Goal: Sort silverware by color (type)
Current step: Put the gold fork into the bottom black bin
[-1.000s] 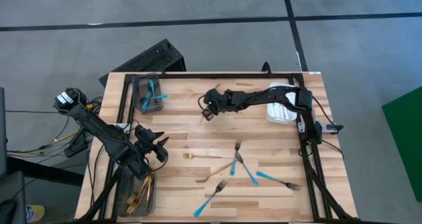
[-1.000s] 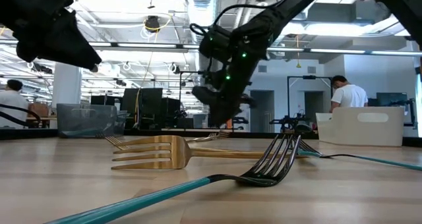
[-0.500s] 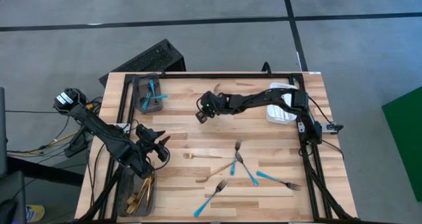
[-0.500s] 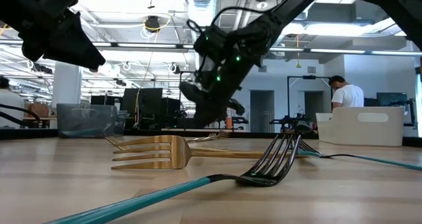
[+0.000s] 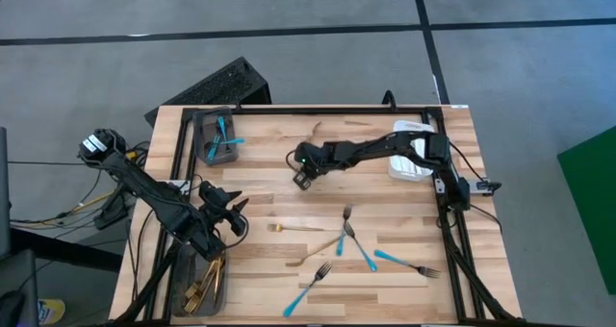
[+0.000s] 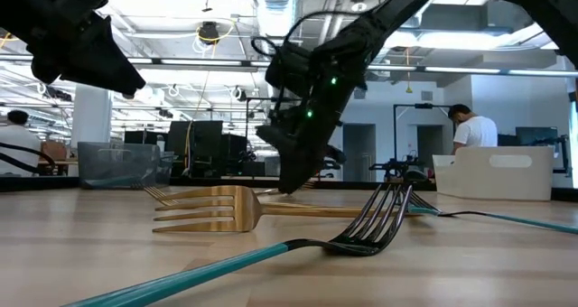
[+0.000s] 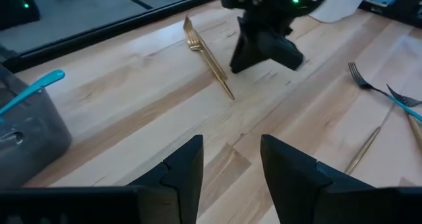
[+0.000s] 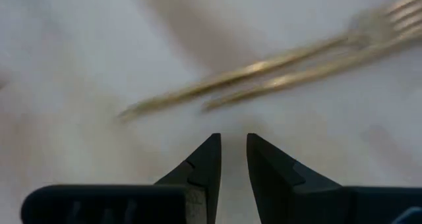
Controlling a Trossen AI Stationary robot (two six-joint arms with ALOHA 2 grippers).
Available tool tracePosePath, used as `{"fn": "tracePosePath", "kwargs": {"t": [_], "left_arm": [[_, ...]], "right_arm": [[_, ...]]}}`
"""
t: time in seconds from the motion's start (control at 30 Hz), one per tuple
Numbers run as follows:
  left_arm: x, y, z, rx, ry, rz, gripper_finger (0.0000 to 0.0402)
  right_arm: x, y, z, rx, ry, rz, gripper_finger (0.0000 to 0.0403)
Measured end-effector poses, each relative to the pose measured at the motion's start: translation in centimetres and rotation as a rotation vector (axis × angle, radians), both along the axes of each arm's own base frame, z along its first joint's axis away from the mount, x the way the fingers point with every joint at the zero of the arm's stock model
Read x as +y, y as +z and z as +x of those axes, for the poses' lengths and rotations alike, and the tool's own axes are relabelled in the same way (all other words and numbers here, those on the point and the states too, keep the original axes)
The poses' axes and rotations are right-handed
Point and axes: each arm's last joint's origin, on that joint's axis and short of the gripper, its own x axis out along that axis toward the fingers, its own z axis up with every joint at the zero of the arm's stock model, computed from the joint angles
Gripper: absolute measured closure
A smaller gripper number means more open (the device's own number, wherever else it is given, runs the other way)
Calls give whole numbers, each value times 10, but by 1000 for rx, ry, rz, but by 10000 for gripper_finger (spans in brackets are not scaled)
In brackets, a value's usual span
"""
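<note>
right end effector (image 5: 302,180) lower now, jaws narrowly apart, empty, beside diagonal gold fork (image 7: 208,56)

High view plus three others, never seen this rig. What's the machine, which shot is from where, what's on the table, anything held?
It is a robot with two dark arms, each ending in a two-finger gripper, working at a wooden table. The high view looks straight down on everything. The low view sits at table-top height, looking across the forks into the room behind. The last two come from cameras on each arm's wrist.

The job is sorting silverware by kind. A grey tray holds turquoise-handled pieces, and gold pieces lie in a tray by the left arm. A white tray sits by the right arm. Loose forks remain mid-table.

Nothing is held. The left gripper hangs open over bare wood. The right gripper is low over a gold fork, fingers slightly apart with nothing between them.
</note>
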Motion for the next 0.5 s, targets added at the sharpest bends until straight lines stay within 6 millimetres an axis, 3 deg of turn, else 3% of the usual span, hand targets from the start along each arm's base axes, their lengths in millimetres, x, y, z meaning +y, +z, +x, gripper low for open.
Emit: {"fn": "tracePosePath", "kwargs": {"t": [0.1,0.23,0.37,0.5], "left_arm": [[-3,1,3,16,-41,2,264],[-11,2,12,8,-131,12,264],[-16,6,19,2,-207,66,264],[-18,10,25,-13,-236,102,264]], "right_arm": [[34,8,3,11,113,-14,304],[100,24,1,13,346,-63,304],[160,35,-11,44,620,-142,304],[206,35,-23,56,796,-184,304]]}}
